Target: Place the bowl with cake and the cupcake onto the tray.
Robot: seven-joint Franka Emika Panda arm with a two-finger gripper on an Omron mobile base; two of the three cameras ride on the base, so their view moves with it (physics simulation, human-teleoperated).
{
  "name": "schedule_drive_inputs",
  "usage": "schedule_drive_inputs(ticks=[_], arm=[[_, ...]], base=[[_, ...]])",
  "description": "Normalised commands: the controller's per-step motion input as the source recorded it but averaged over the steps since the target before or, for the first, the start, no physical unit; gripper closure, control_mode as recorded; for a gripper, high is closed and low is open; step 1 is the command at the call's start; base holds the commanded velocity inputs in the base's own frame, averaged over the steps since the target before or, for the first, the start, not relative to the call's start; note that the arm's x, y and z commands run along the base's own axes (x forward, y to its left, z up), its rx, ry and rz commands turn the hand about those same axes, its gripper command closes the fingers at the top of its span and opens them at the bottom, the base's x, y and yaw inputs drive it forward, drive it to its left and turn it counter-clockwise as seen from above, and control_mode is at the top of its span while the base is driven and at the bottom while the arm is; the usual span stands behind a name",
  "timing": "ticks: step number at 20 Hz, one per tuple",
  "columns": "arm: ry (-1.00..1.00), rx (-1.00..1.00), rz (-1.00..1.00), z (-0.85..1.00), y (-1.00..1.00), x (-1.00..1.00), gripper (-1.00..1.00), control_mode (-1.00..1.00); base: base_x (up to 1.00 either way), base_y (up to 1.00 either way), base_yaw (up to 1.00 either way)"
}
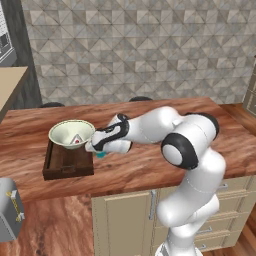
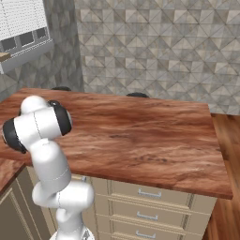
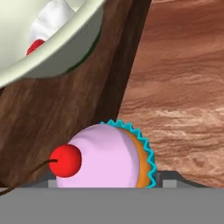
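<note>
Cupcake: pink-frosted, cherry-topped, held between the gripper fingers at the tray's right edge.
Bowl with cake: sitting on the tray.
Risk: cupcake may catch the tray wall and tip over.

A home kitchen: a wood-grain counter over cream drawers with metal handles, a grey patterned tile wall, and a silver toaster.
</note>
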Motion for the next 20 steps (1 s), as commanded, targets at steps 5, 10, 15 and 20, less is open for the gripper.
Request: schedule_drive_inputs(ticks=[5,10,15,20], arm=[[-0.01,0.02,0.04,0.13,0.43,0.0,1.0,-1.0],[-0.02,0.03,0.02,0.23,0.32,0.0,1.0,-1.0],[-0.03,0.02,0.02,0.2,0.32,-0.02,1.0,-1.0],[0.0,0.01,0.02,0.01,0.39,0.0,1.0,-1.0]], base=[[0.0,0.0,0.0],[0.0,0.0,0.0],[0.0,0.0,0.0],[0.0,0.0,0.0]])
